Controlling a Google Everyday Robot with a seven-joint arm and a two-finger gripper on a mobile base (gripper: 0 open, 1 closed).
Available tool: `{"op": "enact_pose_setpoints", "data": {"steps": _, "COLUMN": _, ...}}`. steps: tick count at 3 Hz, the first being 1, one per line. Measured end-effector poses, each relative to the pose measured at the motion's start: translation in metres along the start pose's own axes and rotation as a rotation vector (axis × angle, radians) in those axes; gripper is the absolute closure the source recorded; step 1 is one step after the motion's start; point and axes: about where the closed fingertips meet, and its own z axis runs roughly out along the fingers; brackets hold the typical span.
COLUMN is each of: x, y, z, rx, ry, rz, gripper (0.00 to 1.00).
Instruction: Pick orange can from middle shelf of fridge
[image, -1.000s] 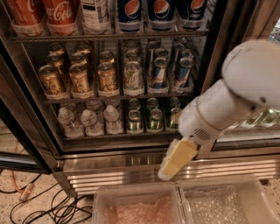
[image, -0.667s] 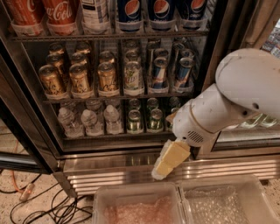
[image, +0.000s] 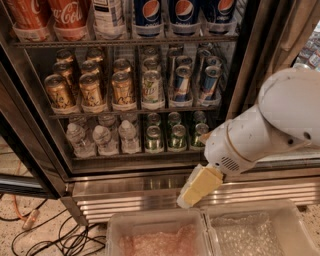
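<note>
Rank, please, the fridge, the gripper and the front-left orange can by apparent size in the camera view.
1. fridge
2. gripper, low before the fridge's steel base
3. orange can
The gripper's nearness makes 2 and 3 unsure.

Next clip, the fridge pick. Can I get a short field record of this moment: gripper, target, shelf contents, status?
gripper: gripper low in front of the fridge, at its ribbed base, below all racks; no can in it
target: orange can, upright, front row of the middle shelf, among other golden cans
same shelf: pale can, then blue cans to the right
above: cola cans
below: water bottles, green cans
status: can not yet picked
</note>
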Motion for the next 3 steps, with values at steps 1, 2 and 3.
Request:
{"op": "enact_pose_setpoints", "data": {"steps": 1, "x": 0.007, "y": 0.006, "z": 0.026, "rx": 0.02, "ry": -0.091, "rz": 0.077, "gripper": 0.0}}
{"op": "enact_pose_setpoints", "data": {"steps": 2, "x": -0.017, "y": 0.008, "z": 0.067, "rx": 0.009, "ry": -0.246, "rz": 0.113, "gripper": 0.0}}
{"op": "enact_pose_setpoints", "data": {"steps": 3, "x": -0.06, "y": 0.0, "z": 0.097, "rx": 0.027, "ry": -0.391, "rz": 0.088, "gripper": 0.0}}
